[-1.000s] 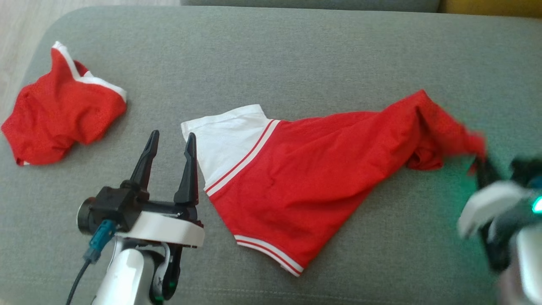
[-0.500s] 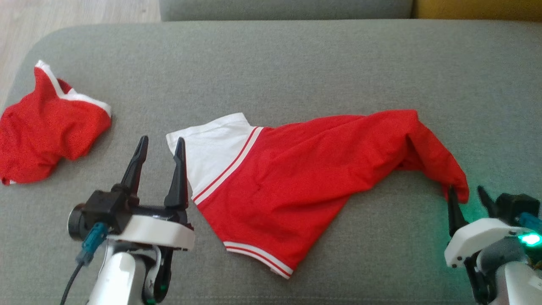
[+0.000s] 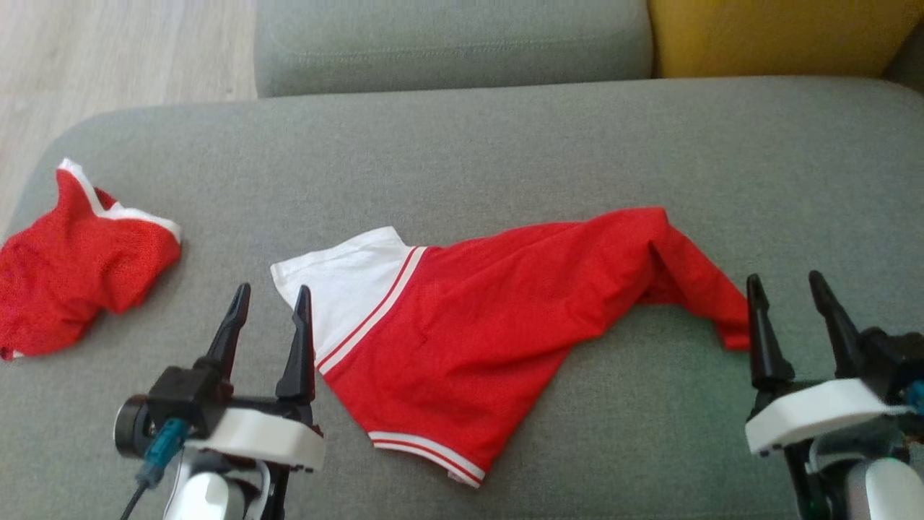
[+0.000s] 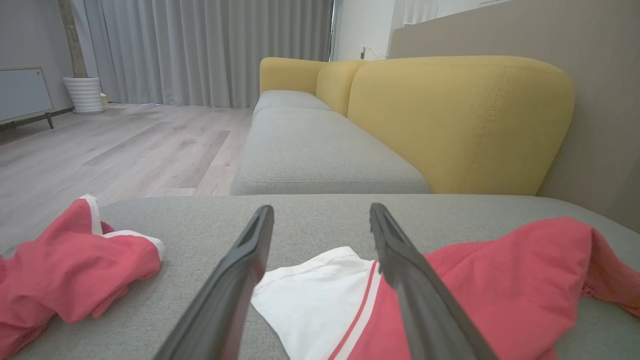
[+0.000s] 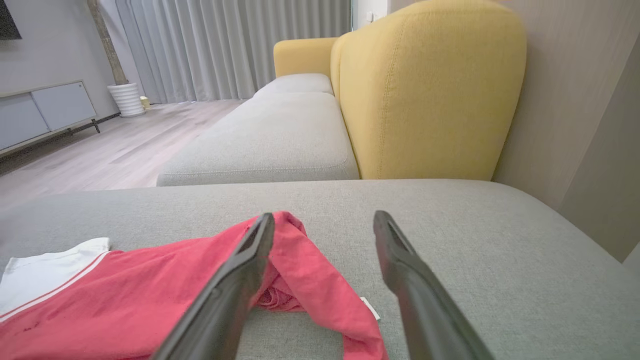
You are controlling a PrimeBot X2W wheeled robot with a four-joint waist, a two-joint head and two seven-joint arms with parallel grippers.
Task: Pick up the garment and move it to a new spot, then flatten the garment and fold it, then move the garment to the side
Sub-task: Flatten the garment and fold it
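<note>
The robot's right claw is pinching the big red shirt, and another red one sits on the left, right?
No. The right gripper is open and grips nothing; the head view shows the big red shirt lying beside it. The second red garment does sit on the left.

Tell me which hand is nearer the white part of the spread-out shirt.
Left. The left hand is right beside the white part; the right hand sits at the far red end of the shirt.
</note>
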